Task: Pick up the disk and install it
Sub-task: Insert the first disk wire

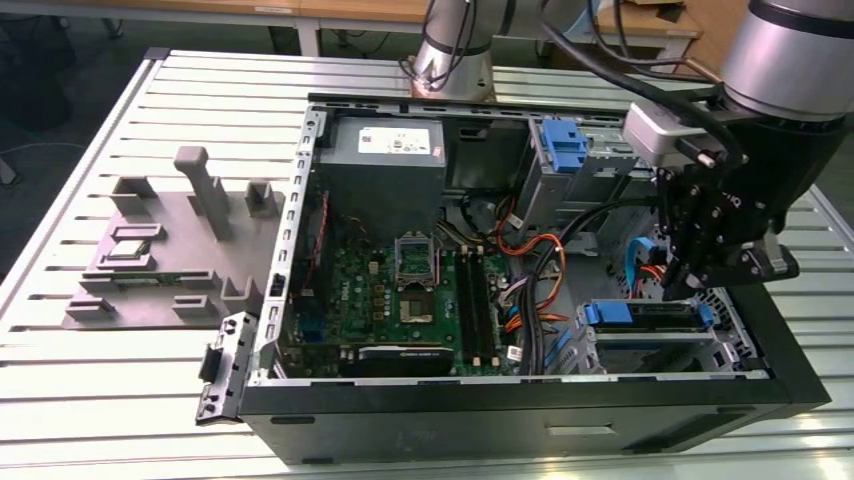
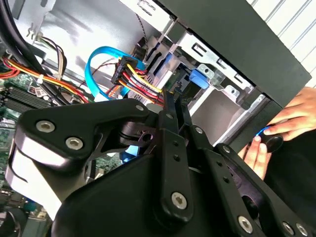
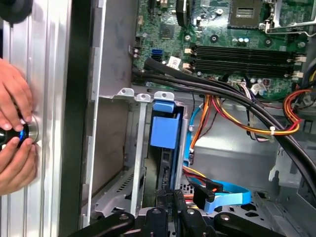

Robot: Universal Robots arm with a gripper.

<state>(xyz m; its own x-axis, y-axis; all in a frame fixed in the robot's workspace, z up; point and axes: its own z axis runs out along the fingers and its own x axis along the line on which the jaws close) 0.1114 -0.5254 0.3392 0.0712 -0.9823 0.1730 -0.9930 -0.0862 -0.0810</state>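
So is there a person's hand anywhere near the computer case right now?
Yes, in the first wrist view a person's hands rest on the slatted table just outside the case wall, gripping a small dark knob-like object.

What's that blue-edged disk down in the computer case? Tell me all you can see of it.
The disk is a flat slab seen edge-on, slotted in a metal bay at a corner of the case. Blue plastic covers its end; the body looks dark grey. Orange cables run beside it. The robot's hand sits at its near edge; a grip is unclear.
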